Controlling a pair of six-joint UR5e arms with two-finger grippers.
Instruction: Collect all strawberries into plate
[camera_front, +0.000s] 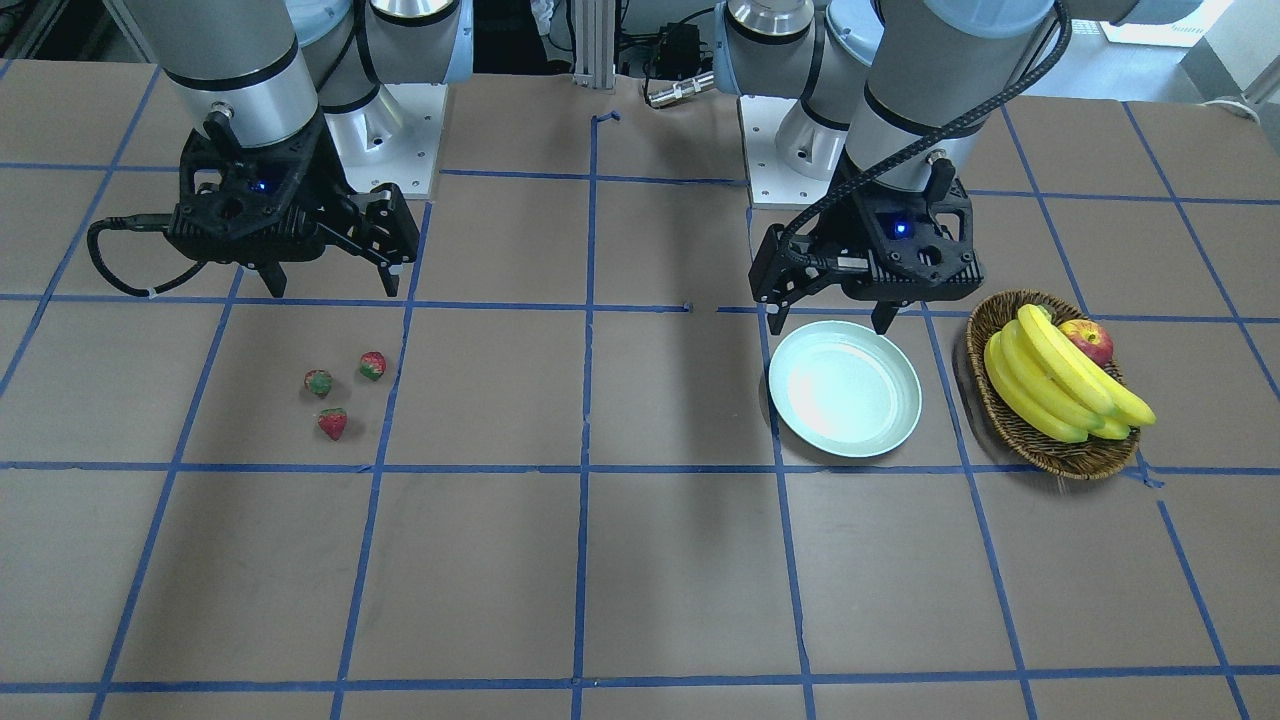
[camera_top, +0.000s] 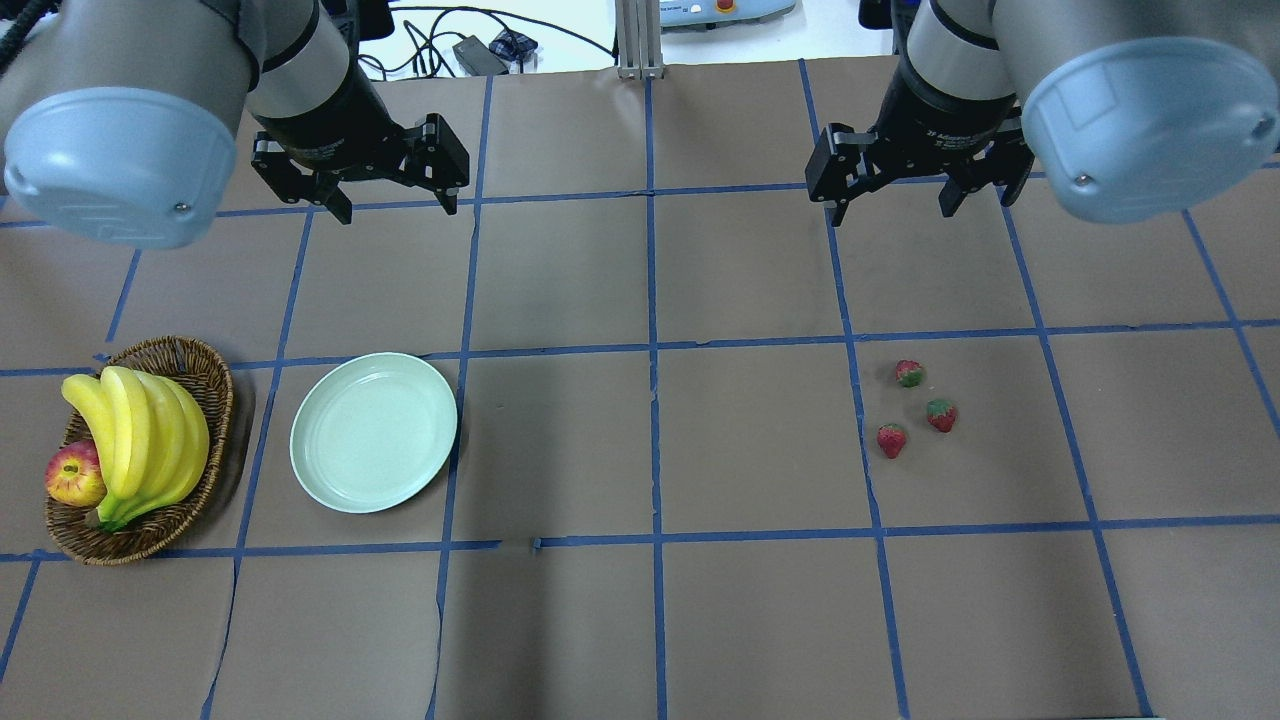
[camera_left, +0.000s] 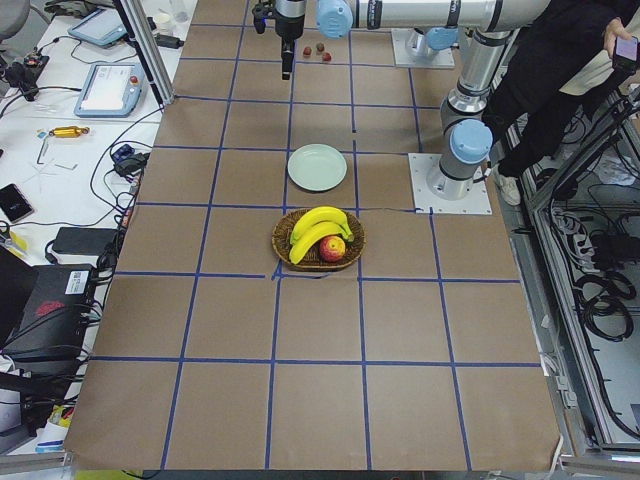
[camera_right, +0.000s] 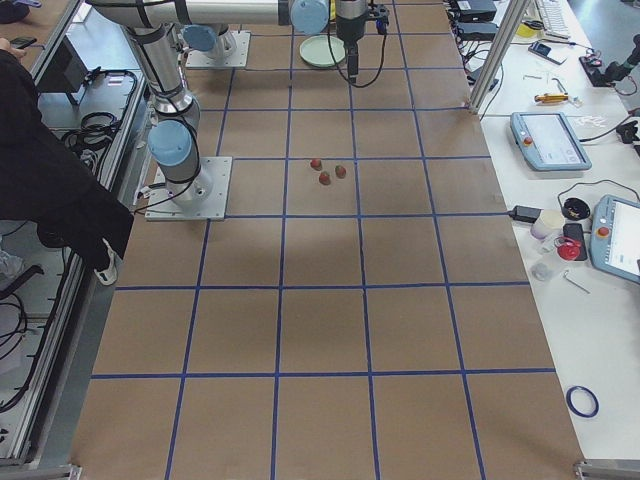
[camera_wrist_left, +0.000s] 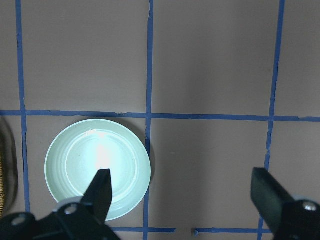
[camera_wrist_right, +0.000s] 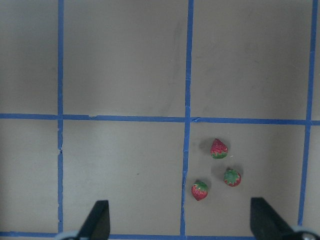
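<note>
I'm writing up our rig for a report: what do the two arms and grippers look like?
The left arm and right arm are silver-grey tubes with pale blue joint caps. The left gripper and right gripper are black, angular, with two jaws, a small blue light, and a black cable each.

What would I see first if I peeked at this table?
Probably the bright yellow bananas in the wicker basket on the robot's left, beside an empty mint plate. Then three tiny red strawberries sit close together on its right, out in front of the open right pincer.
</note>
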